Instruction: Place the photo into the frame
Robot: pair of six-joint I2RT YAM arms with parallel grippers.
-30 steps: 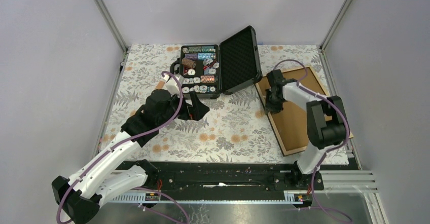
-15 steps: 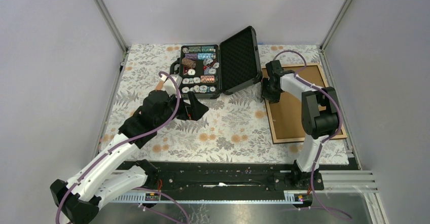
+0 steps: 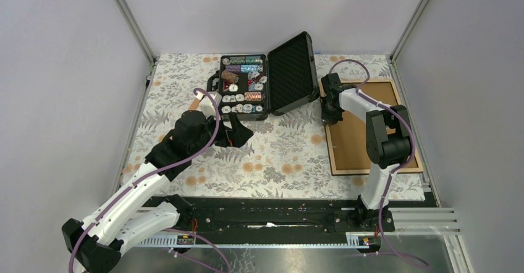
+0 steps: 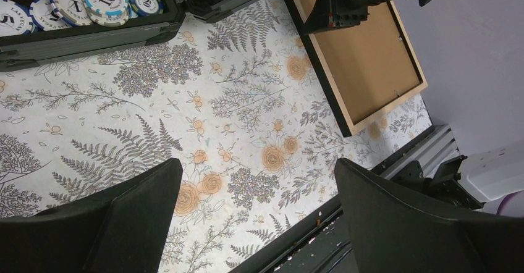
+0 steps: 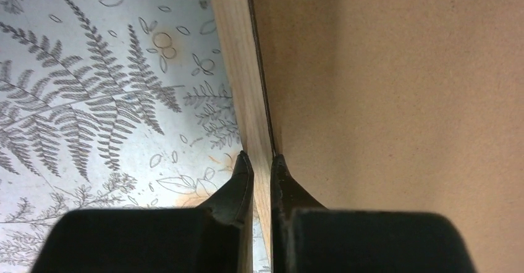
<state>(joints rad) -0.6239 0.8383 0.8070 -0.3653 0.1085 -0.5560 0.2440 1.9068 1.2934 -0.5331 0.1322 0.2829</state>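
The frame [image 3: 364,138] lies back side up at the right of the table, its brown backing board [image 5: 401,100] showing inside a light wood rail [image 5: 238,69]. My right gripper [image 3: 328,109] is near the middle of the frame's left rail, and in the right wrist view the gripper [image 5: 262,157] is shut on that rail, one finger on each side of it. My left gripper [image 3: 238,131] hangs open over the floral cloth in the middle, and in the left wrist view the gripper [image 4: 256,165] has nothing between its fingers. The frame [image 4: 371,57] also shows there. The photo is not in view.
An open black case of poker chips [image 3: 244,88] stands at the back centre, its lid [image 3: 293,72] raised and leaning toward the frame. The chips [image 4: 92,4] show at the left wrist view's top. Grey walls and metal posts enclose the table, and a black rail [image 3: 272,214] runs along the near edge.
The frame has swung from a skewed lie to nearly square with the table's right side. My right gripper moved farther back along the left rail and closed on it. The left arm barely moved.
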